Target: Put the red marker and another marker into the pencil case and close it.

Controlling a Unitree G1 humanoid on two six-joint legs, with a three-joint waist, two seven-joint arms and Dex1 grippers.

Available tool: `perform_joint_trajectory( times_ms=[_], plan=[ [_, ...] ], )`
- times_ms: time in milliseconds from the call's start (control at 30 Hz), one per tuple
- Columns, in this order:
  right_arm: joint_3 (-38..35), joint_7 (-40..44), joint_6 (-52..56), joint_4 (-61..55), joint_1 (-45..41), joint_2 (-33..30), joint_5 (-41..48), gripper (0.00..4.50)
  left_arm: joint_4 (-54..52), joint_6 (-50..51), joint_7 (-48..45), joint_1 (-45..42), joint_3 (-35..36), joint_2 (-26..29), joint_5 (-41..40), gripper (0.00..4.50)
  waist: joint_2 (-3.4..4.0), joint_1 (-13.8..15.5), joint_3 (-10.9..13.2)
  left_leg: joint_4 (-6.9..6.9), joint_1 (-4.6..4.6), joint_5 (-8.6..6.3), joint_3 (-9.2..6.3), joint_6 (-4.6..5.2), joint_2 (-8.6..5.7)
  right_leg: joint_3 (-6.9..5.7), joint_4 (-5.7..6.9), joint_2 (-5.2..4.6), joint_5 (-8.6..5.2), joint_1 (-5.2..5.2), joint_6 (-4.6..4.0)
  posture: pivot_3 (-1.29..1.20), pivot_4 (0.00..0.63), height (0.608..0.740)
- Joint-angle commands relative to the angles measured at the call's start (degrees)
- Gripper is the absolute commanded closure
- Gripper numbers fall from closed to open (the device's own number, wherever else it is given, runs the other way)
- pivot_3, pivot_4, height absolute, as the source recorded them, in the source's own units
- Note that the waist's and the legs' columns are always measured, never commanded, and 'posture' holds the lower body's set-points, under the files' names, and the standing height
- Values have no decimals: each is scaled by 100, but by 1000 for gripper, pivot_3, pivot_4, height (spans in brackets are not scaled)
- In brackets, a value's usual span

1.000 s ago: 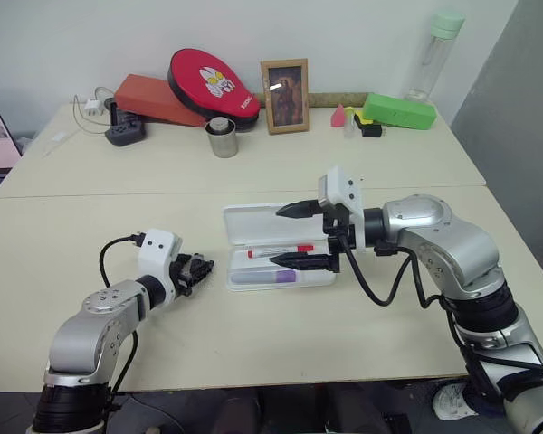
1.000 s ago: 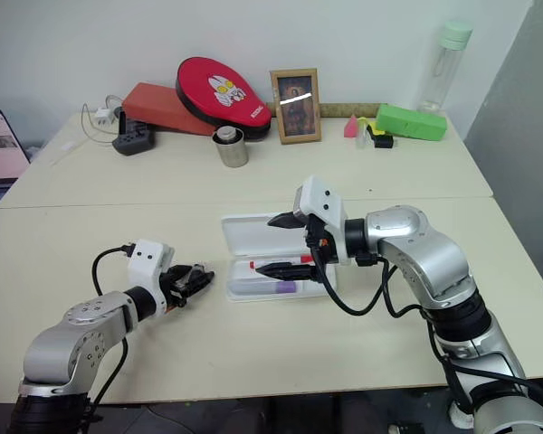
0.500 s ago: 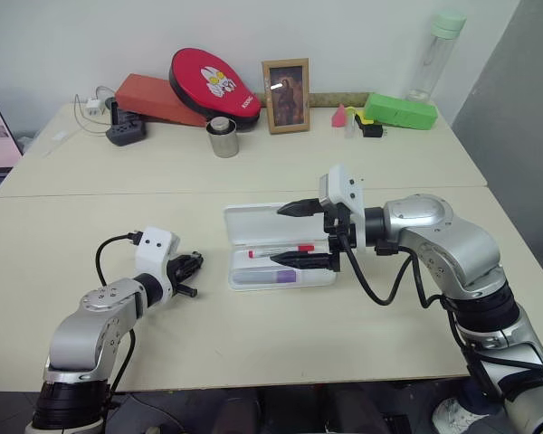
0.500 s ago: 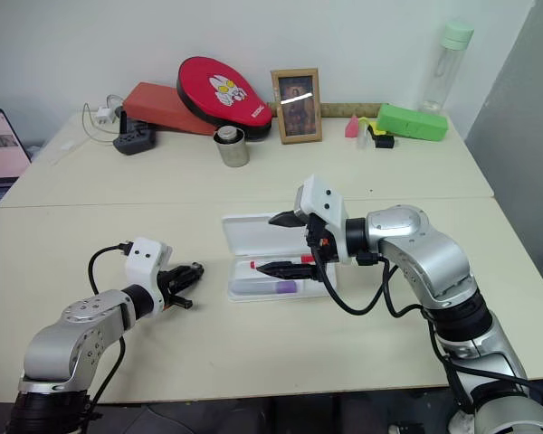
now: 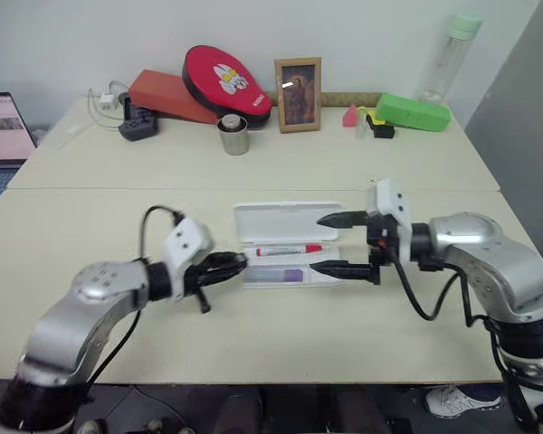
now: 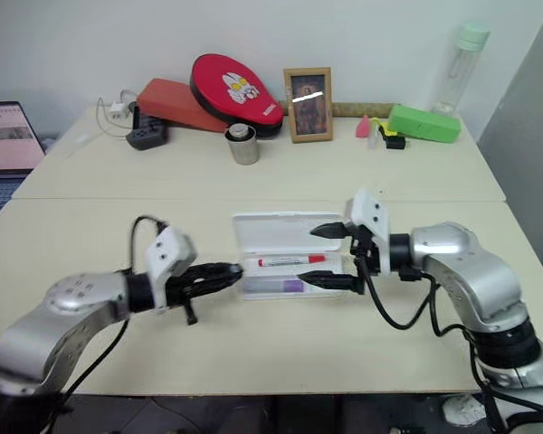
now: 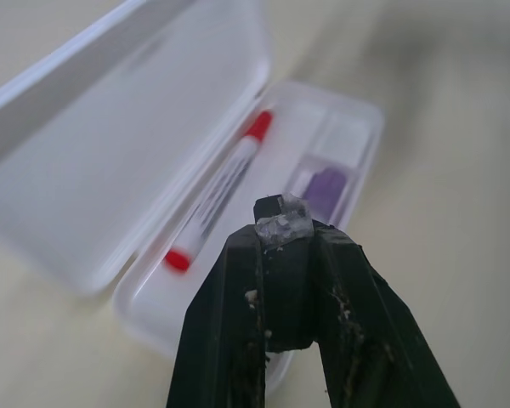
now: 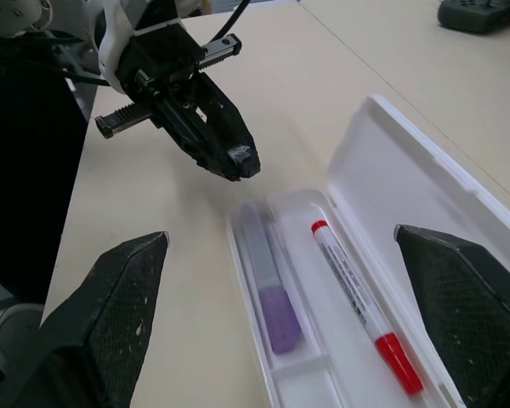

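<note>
Both markers already lie inside the pencil case (image 5: 285, 271): the red marker (image 5: 283, 250) in the long compartment beside the hinge, the purple highlighter (image 5: 281, 274) in the front compartment, parallel to it. The case sits open on the table (image 5: 281, 362), its lid (image 5: 285, 220) folded back flat toward the far side. By that layout the filling looks done and the step in hand is closing the case.

The left gripper (image 5: 238, 263) reaches in level from the case's left end, its fingers pressed nearly together on nothing, its tip just beside the end of the case. The right gripper (image 5: 327, 243) points in from the right end with its jaws spread wide, one fingertip over the lid's edge and the other near the front rim, holding nothing.

Closing probably calls for a finger to get behind or under the lid's far edge and swing it over the hinge while the base is kept from sliding, then a press down to latch.
</note>
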Motion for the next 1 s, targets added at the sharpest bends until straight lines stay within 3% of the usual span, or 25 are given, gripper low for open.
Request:
perform_joint_trajectory(
  times_ms=[33, 200, 367, 1000],
  plan=[
    [-401, -420, 171, -581, 316, -62, 203, 0, 823, -268, -222, -1014, -1145, -479, 654, 4066, 0, -3, 0, 0, 0, 0, 1, 0, 0, -3, 2, 3, 0, 1, 0, 0, 150, 740],
    [-577, -926, 464, -1081, 698, -57, 332, 0, 1993, -579, -455, -2050, -1982, -1173, 1201, 4066, -2, -74, 1, -1, -2, 0, 4, 1, 6, -4, 5, 15, 0, -4, 0, 0, 150, 740],
    [-845, -1418, 738, -1520, 1013, -77, 523, 0, 2625, -793, -857, -2518, -2199, -1504, 1361, 4066, -4, -137, 3, 3, -6, 1, 3, 1, 5, -1, 4, 15, -1, -5, 0, 0, 150, 740],
    [-1026, -2155, 958, -1975, 1397, -208, 1009, 0, 2837, -858, -1226, -2565, -2333, -1793, 1685, 4066, -4, -141, 2, 5, -4, 1, -1, 2, 4, -5, 8, 15, -2, -3, 1, 0, 150, 740]
  ],
)
